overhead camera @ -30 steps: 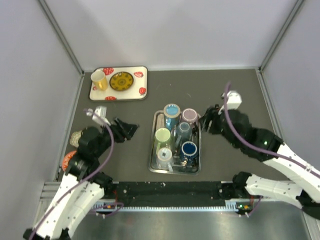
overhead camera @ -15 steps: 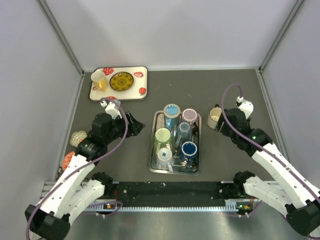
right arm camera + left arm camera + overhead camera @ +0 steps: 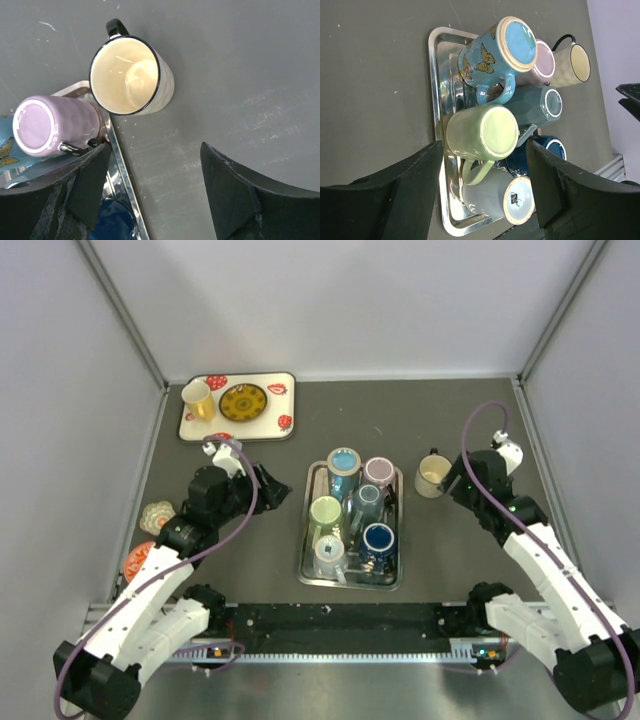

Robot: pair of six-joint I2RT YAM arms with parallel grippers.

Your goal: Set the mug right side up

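release looks finished: the cream mug (image 3: 433, 475) stands mouth up on the desk (image 3: 450, 420), just beside the far right corner of the steel tray (image 3: 350, 583), apart from the mugs packed inside it. its black handle points toward the far edge. through the right wrist camera i look straight down into its pale inside, so i judge the turning itself to be done and this to be the retreat.

the right hand (image 3: 160, 195) is spread wide with nothing between its fingers, sitting clear of the mug on the side of the desk's right edge. the left hand (image 3: 275, 490) is also spread and empty, hovering off the tray's left side and facing the green mug (image 3: 480, 132) and the butterfly mug (image 3: 495, 55).

next i'd draw the right arm back toward the near edge, taking care that nothing catches the rim or handle. if more mugs are wanted, the tray ones appear bottom-up, and the pink mug (image 3: 50, 125) is the closest to the right hand.

a second ago the right hand covered the spot beside the tray and i couldn't see the cream mug at all; half a second ago it showed, with the fingers close by. now the hand has drawn further toward the right edge. the left arm shifted only slightly and has since held.
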